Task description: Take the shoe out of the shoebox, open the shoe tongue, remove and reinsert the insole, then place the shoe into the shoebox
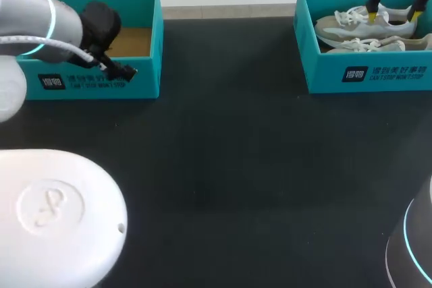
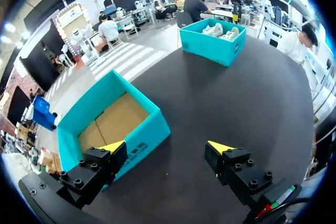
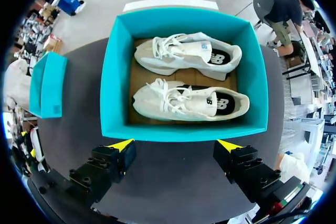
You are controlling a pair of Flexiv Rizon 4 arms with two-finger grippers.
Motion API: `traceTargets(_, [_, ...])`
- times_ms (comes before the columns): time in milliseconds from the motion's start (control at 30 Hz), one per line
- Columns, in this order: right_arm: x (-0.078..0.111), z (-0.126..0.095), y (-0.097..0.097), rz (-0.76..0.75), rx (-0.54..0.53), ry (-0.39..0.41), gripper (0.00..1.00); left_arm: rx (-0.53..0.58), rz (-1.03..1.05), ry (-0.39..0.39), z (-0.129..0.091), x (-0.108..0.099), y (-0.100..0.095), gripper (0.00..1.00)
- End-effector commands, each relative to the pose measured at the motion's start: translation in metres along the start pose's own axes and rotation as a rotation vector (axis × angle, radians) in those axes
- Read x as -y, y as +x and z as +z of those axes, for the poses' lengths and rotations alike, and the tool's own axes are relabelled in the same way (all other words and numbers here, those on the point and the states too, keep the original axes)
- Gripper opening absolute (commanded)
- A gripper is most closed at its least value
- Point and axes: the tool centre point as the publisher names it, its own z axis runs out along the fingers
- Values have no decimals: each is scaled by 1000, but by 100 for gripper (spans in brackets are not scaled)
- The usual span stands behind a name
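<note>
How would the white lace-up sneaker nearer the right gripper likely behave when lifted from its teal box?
The white lace-up sneaker probably lifts lightly: soft fabric upper, foam-like sole. Its collar would likely flex if pinched, so it may tilt. Loose laces could dangle and snag the teal cardboard box wall.

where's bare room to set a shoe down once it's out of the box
The table is bare between the left box and right box, and in front of both. The left box's floor is bare too. Crowded: the right box, filled by two shoes, right gripper above.
</note>
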Motion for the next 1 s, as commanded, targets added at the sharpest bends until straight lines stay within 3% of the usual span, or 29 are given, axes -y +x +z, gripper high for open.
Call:
traceTargets(33, [4,1,0,2,0,-49,100,194,-297,-463,-1,5,-2,100])
traceTargets(333, [31,11,6,56,-44,-18,100,109,-552,-621,-3,5,-24,100])
traceTargets(667, [77,10,11,131,-62,11,100,103,-717,-662,-9,13,-47,100])
traceTargets(1000, [104,16,2,167,-28,43,100,68,-820,-687,-5,12,-43,100])
